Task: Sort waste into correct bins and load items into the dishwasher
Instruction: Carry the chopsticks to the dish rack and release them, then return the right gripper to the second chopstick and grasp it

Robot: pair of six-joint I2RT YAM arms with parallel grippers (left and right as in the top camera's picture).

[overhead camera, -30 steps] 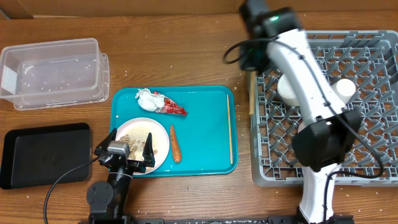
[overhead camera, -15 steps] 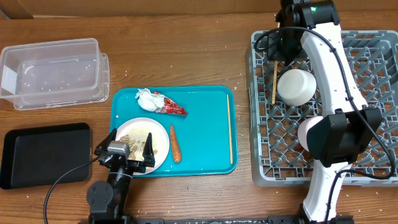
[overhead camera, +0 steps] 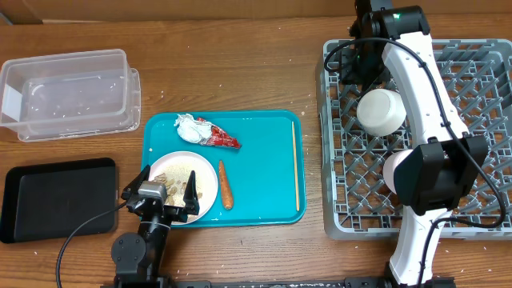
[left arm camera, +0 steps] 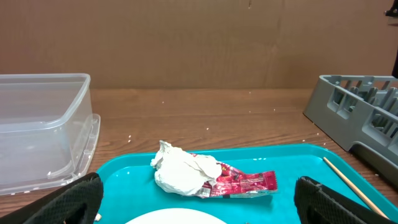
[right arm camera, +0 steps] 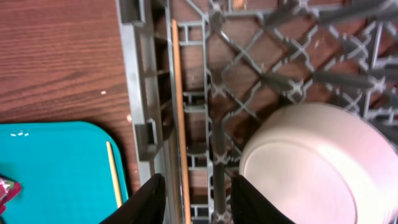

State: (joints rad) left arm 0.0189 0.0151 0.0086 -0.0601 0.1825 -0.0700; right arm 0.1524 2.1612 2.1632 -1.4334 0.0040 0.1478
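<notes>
My right gripper [right arm camera: 198, 202] [overhead camera: 356, 70] is over the far left corner of the grey dishwasher rack [overhead camera: 330, 160] [right arm camera: 134, 93]. Its jaws stand open. One wooden chopstick [right arm camera: 179, 112] lies in the rack along the left wall, between the fingers and free of them. A second chopstick [overhead camera: 295, 164] [right arm camera: 114, 177] lies on the teal tray [overhead camera: 264, 120]. My left gripper [overhead camera: 166, 192] [left arm camera: 199, 214] is open and empty over the white plate [overhead camera: 186, 178] with food scraps. Beside the plate lies the carrot [overhead camera: 226, 186]. The tissue [overhead camera: 188, 128] [left arm camera: 183, 174] and wrapper [overhead camera: 222, 138] [left arm camera: 245, 183] lie further back.
A white bowl [overhead camera: 380, 112] [right arm camera: 317, 162] sits upside down in the rack, and another white dish [overhead camera: 394, 170] shows behind my right arm. The clear tub [overhead camera: 68, 92] stands at the far left, with the black tray [overhead camera: 56, 198] in front of it.
My right arm swung right to the rack's far left corner with a chopstick. Its jaws have since opened, and the chopstick now lies in the rack. The left arm has not moved.
</notes>
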